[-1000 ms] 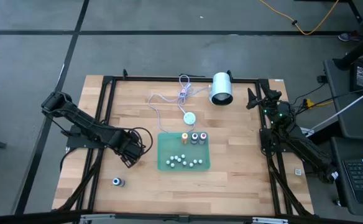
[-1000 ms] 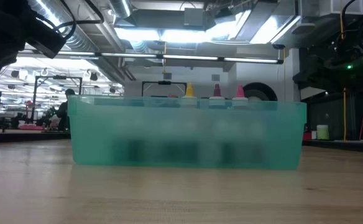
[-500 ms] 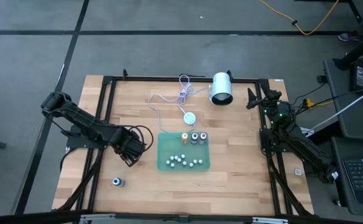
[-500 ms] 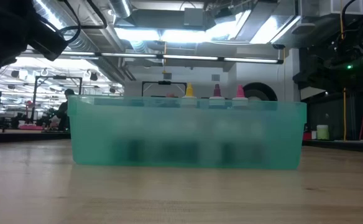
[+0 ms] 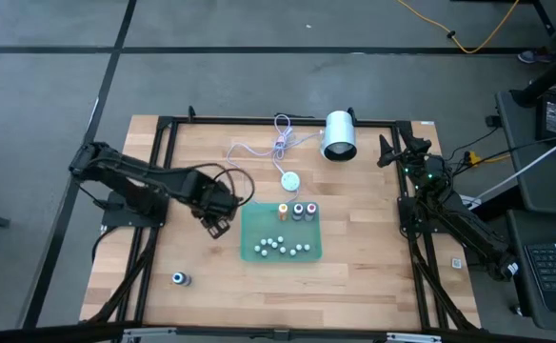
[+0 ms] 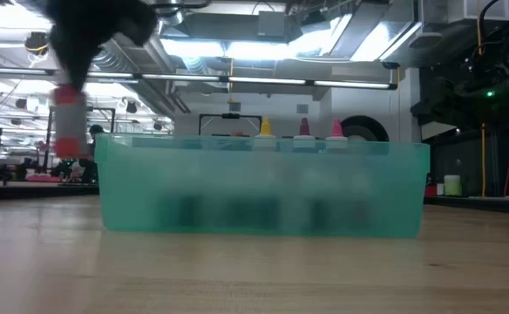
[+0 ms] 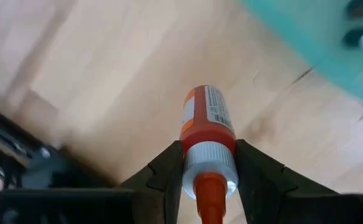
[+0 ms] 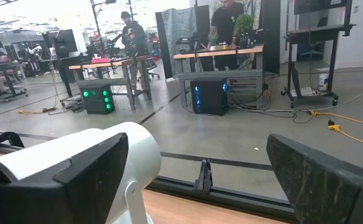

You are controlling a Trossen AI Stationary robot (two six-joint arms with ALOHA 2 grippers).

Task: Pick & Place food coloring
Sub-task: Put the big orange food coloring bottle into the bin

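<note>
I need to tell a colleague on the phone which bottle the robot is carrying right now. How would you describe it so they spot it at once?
Start at the green tray mid-table; just off its left edge hangs the left pincer. Clamped between its fingers is a small food coloring bottle with an orange-red label and tip. It is the only bottle off the wood; three stand inside the tray, and one stands alone near the table's front left.

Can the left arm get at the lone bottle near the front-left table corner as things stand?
Probably not yet. The left gripper is shut on a red bottle beside the green tray, so it has no free grasp. The lone bottle stands in open wood with nothing around it.
</note>
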